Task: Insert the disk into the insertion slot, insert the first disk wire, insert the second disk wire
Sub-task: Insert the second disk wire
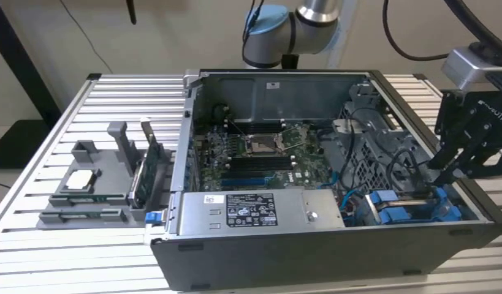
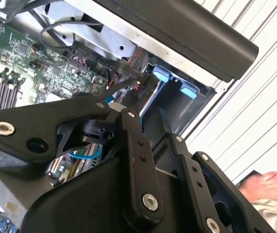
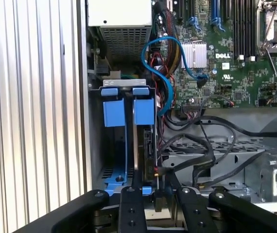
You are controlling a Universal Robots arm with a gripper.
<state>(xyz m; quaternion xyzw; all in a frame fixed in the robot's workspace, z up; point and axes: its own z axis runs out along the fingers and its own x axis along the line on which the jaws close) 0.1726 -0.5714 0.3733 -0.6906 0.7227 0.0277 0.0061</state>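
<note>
Open computer case (image 1: 316, 263) on a slatted counter (image 1: 38, 257). The pincer (image 3: 154, 193) is down in the drive bay (image 3: 95, 145), at the near corner of the case on the exterior view's right.

The disk (image 3: 144, 112) stands on edge in that bay, just beside a second blue carrier (image 3: 114, 112). Its bright blue frame and tab show, and a thin dark edge runs from them toward the pincer. The label face is hidden.

Insertion looks done, and a wire step appears to be in hand. The pincer is part open at a small black plug (image 3: 158, 198) with thin coloured leads, close to the disk's edge. Contact cannot be told, nor which of the two wires this is.

Judged need: plug held square to the socket and pushed straight, with the loose black cables (image 3: 211, 145) kept clear.
</note>
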